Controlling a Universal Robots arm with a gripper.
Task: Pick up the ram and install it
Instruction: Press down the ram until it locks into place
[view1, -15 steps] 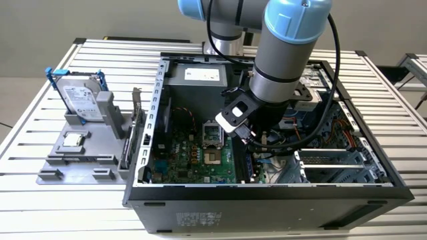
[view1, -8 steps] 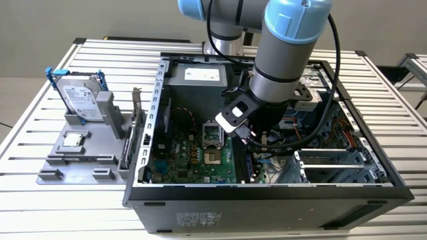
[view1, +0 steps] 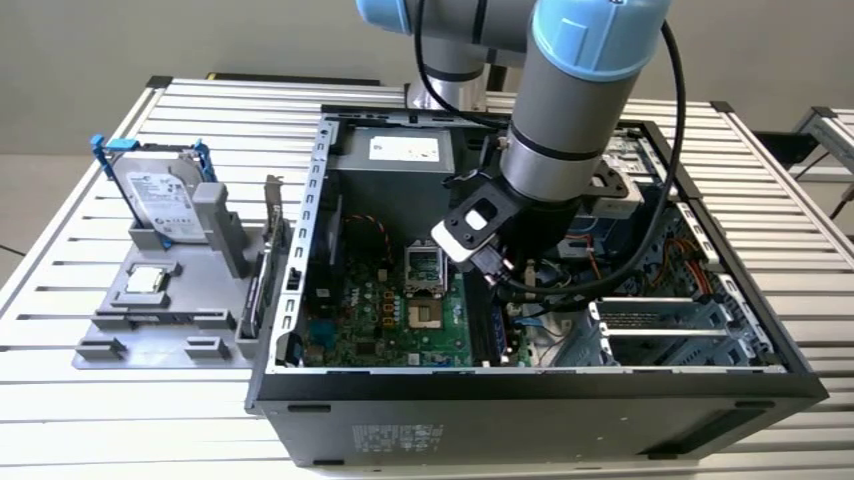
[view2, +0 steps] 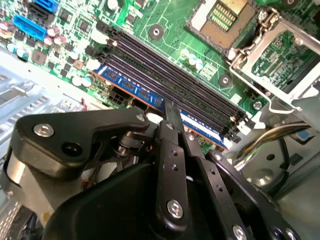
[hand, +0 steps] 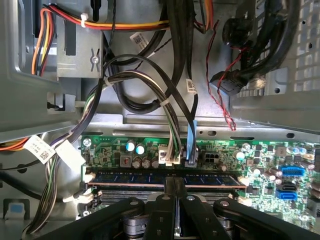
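The ram is a slim blue stick with dark chips. It stands in the outermost of the motherboard's long black slots, beside the case's cable side. In the first wrist view the ram lies level along its slot, with white latches at both ends. My gripper hangs over the stick's middle, its two black fingers drawn close together on the top edge. In the exterior view the arm reaches straight down into the open computer case.
An open processor socket sits just beyond the slots. Bundled cables and metal drive bays crowd the other side of the ram. Left of the case in the exterior view, a grey holder carries a hard drive and a silver processor chip.
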